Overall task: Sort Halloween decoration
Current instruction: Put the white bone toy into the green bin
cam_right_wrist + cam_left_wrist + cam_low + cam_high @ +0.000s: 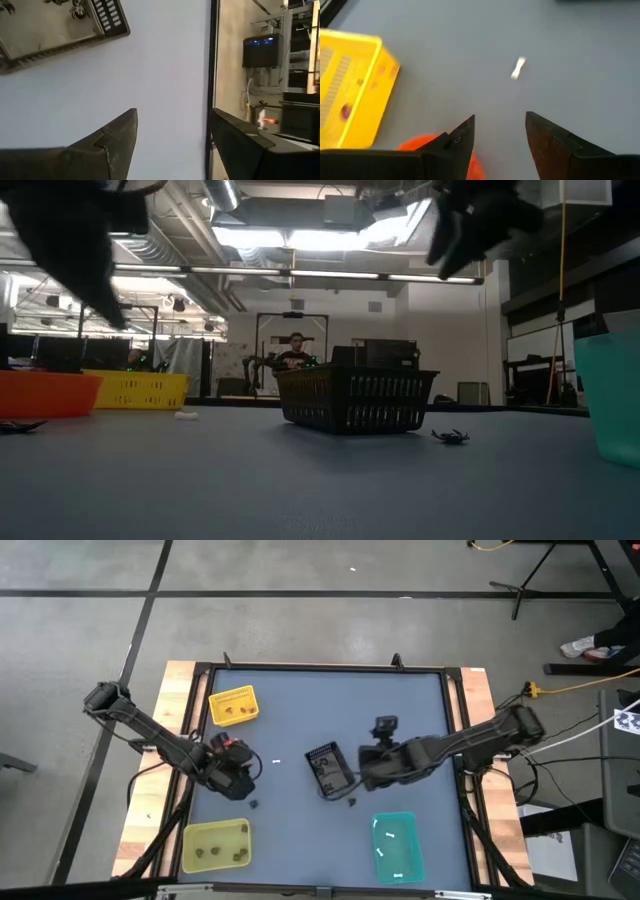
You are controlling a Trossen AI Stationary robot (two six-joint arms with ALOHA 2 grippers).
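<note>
- Blue tabletop (300,710) runs to a black frame; bare room lies along its far side and middle.
- Left gripper (500,132) hangs near the yellow bin (233,706), fingers apart, holding nothing.
- White trinket (518,68) lies on the mat just ahead of it.
- Right gripper (172,135) hovers beside the black tray (328,770), fingers spread wide, empty.
- Dark trinket (451,437) lies near that tray.

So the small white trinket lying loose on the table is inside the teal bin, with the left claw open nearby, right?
Not inside the bin. The white trinket lies loose on the bare table by the open left claw, far from the teal bin; the high view shows it.
</note>
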